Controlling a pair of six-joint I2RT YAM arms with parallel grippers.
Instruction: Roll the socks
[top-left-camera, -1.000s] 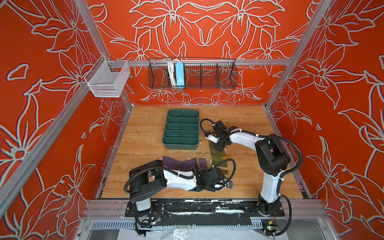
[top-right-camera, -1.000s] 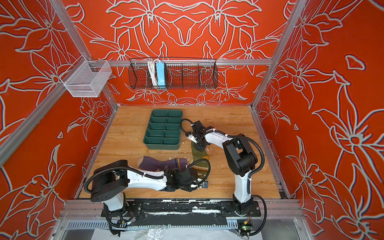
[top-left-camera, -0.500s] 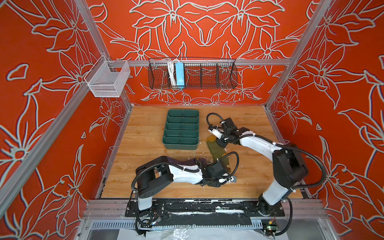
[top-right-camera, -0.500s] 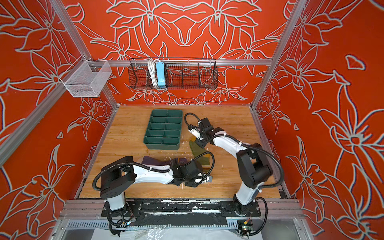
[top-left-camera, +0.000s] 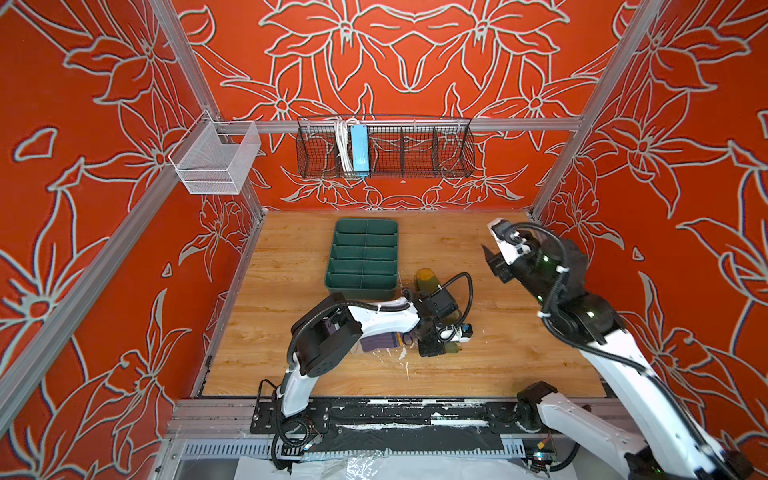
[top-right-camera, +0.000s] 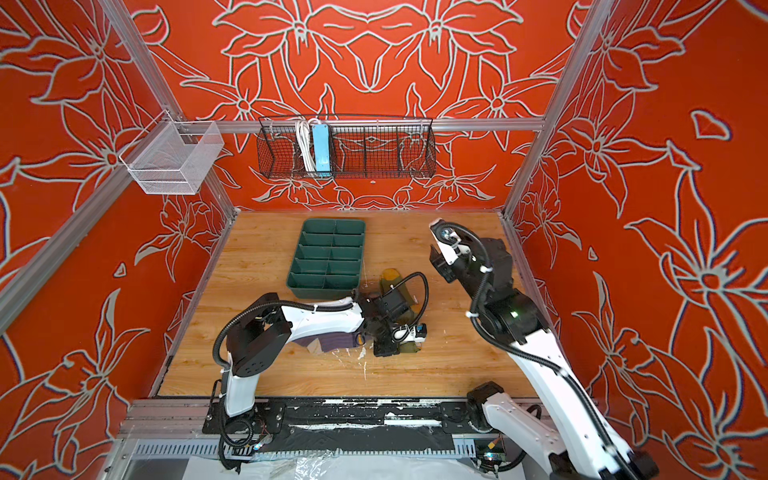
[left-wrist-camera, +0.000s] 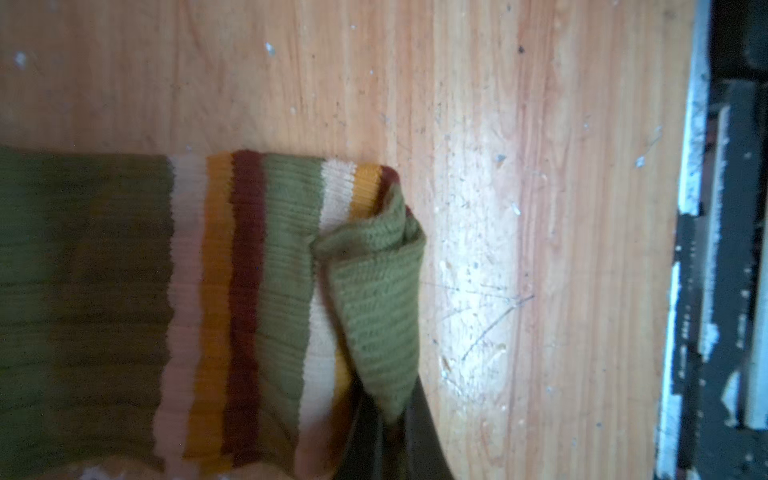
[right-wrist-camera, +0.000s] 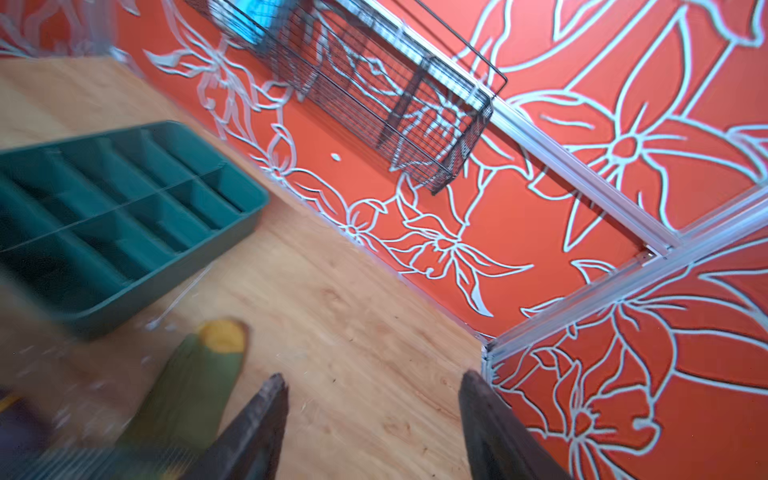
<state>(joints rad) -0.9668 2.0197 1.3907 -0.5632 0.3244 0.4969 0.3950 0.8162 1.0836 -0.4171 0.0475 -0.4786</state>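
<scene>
In a top view, the tray sits at the green sock's ten o'clock. The left arm hides much of the purple sock at seven.

Left wrist: the left gripper pinches the green sock's folded, striped cuff.

Right wrist: the right gripper gapes, empty.

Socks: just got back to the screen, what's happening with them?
The left hand is shut on the striped cuff of the olive green sock, with one corner folded over. The purple sock lies beneath that arm. The right hand hangs open and empty off to the right, clear of both socks. Neither sock is rolled yet.
</scene>
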